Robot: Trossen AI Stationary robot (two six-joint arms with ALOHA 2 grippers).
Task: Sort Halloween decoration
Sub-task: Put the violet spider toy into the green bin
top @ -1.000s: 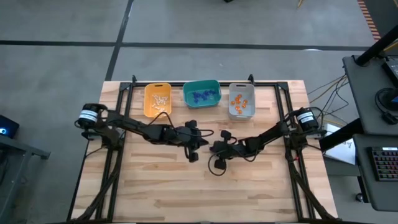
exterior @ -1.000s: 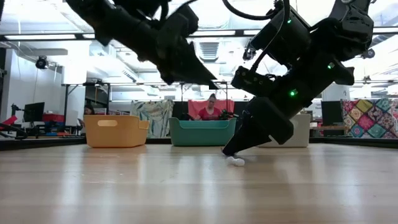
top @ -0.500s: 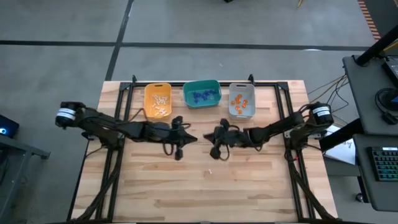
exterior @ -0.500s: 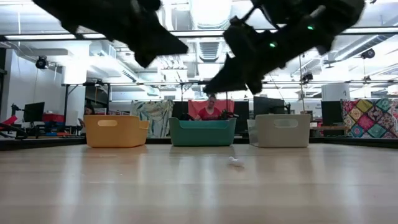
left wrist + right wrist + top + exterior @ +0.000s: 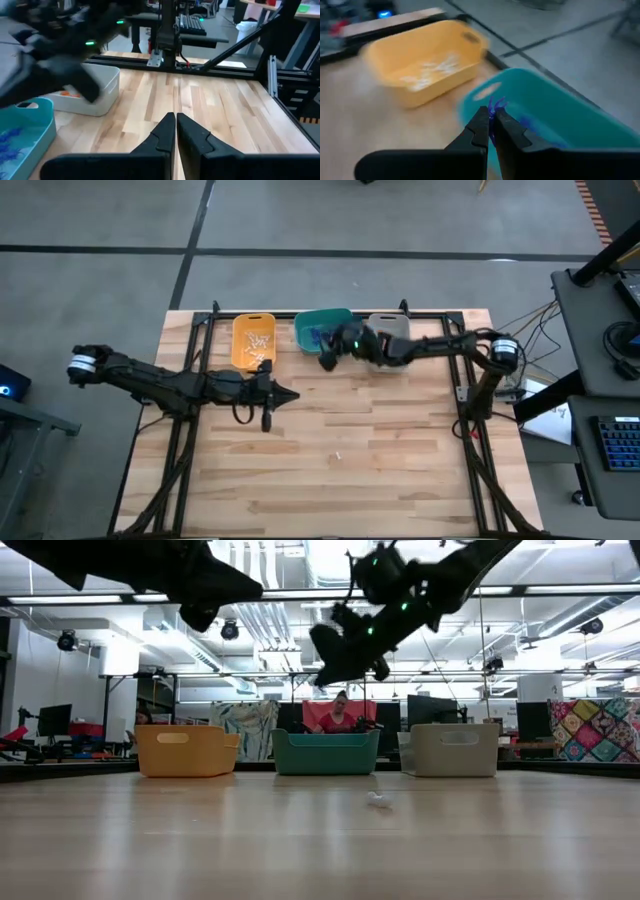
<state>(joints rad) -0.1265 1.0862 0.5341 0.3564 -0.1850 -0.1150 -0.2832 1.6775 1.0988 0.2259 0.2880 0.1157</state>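
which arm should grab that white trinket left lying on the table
Left. The left gripper is shut on nothing; the right gripper pinches a purple trinket beside the teal bin, farther from the white trinket.

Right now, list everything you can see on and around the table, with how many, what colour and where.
Table: one, pale wood, under both arms.
Yellow bin: one, back left, holding white trinkets.
Teal bin: one, back middle, holding blue trinkets.
Grey bin: one, back right, partly hidden by the right arm; orange trinkets inside.
Loose trinket: one, white, alone on the table's middle.
Held trinket: one, purple-blue, in the right gripper's tips.
Person: one, red top, in the room behind the teal bin.
Left gripper: shut, empty, left of centre.
Right gripper: shut on the held trinket, raised at the teal bin's front edge.
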